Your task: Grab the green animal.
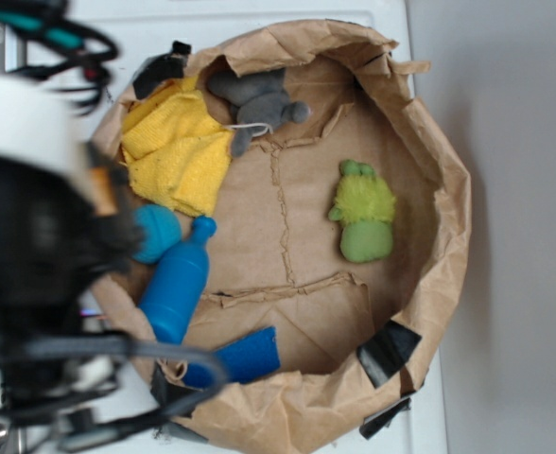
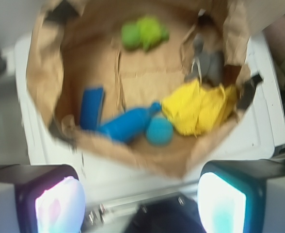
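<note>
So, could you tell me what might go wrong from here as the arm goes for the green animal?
The green animal lies close to the crumpled wall of the paper bag, so a finger could catch or push the paper on the way down. The gripper, open, is outside the bag on the opposite side; a low path across could knock the blue bottle, the teal ball or the yellow cloth. The toy is soft and rounded, so an off-centre pinch may slip.
</note>
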Robot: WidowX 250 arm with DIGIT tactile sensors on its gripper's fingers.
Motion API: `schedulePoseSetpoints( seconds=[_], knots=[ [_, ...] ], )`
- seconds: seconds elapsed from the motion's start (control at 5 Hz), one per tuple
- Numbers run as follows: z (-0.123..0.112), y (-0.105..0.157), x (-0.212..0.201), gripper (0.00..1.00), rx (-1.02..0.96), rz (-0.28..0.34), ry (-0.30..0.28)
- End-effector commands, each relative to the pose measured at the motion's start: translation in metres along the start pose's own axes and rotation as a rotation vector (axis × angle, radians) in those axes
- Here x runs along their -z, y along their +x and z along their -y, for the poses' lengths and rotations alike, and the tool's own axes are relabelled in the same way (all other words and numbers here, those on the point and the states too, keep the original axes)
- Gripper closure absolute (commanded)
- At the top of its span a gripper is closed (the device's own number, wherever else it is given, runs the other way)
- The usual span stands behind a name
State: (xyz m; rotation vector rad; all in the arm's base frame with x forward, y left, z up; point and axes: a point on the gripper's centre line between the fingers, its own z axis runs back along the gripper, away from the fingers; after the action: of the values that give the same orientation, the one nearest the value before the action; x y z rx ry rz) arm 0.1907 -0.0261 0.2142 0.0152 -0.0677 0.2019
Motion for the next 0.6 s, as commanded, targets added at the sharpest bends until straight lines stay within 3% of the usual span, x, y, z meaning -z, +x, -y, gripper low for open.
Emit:
schedulePoseSetpoints(
  seconds=[0.0,0.2,0.4],
  knots=[
    [-0.006,0.034,0.008,0.00,-0.490,0.051,-0.135],
    [-0.012,0.039,-0.003,0.00,-0.697,0.137,-0.174],
    [-0.022,0.050,-0.013,0.00,-0.764,0.166,-0.272]
  ],
)
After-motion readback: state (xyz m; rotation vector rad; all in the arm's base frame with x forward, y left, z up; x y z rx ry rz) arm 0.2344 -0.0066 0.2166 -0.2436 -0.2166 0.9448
